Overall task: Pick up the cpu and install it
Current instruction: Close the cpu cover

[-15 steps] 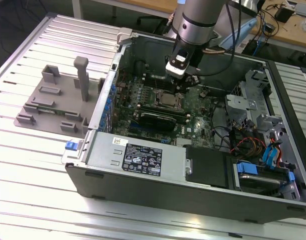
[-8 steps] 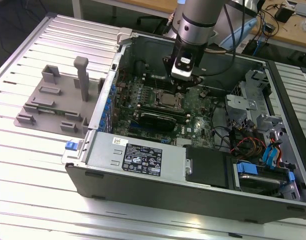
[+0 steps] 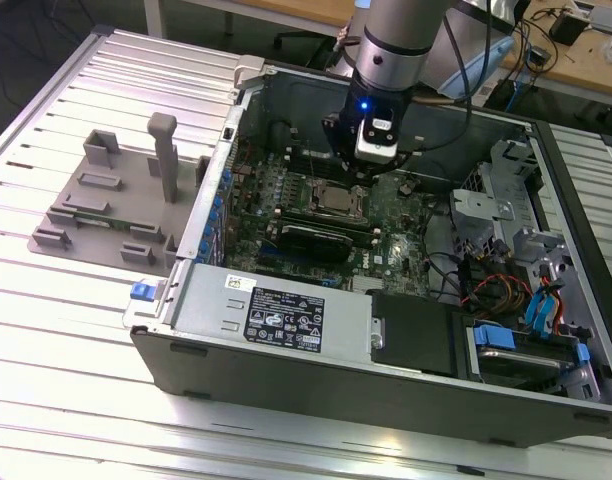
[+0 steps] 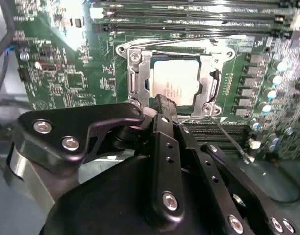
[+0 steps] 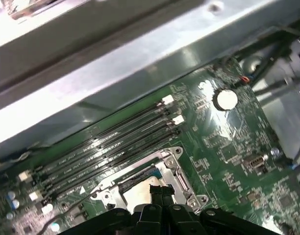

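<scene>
Where the open computer case (image 3: 286, 320) lies on its side on the slatted bench (image 3: 66, 330), the arm reaches down over the green motherboard (image 4: 66, 73). The cpu (image 4: 177, 83) — a silver square — lies inside the metal socket frame (image 4: 140, 78), beside the rows of memory slots (image 5: 106, 147). The tool (image 4: 162, 104) hangs just above the frame's near edge, its two black fingers pressed together with nothing between them. The risk, as I judge it: a descent here would land off-centre, on the frame or the chip's rim, tilting the chip and bending the socket's contacts beneath. Whether the chip sits fully flat cannot be told.
</scene>
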You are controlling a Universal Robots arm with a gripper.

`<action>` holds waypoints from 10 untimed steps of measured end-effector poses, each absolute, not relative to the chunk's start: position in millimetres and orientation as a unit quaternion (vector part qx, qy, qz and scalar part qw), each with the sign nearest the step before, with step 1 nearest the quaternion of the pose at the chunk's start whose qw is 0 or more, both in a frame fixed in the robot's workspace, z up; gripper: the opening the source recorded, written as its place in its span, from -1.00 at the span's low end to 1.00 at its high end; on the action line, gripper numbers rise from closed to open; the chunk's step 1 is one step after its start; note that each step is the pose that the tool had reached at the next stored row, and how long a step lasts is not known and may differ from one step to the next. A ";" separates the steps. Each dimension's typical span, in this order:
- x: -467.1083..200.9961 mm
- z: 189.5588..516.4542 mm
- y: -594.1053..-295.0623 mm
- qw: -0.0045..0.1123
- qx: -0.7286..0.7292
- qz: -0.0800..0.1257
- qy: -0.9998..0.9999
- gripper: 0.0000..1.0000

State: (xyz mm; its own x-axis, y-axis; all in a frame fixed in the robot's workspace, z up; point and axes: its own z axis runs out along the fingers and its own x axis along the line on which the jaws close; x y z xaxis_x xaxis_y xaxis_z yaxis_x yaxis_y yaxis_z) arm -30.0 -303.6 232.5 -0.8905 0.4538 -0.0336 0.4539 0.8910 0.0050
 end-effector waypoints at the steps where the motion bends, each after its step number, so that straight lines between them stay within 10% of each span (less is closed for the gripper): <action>1: -30.0 232.5 -303.6 0.017 0.214 -0.001 0.977 -0.79; 10: -30.0 231.9 -303.6 0.017 0.118 0.001 0.993 -0.79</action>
State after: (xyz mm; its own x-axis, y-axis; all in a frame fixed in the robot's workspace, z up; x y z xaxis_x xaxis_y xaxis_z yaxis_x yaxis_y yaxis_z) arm -30.0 -303.6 231.9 -0.9718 0.2335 -0.0336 0.2335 0.9723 0.0050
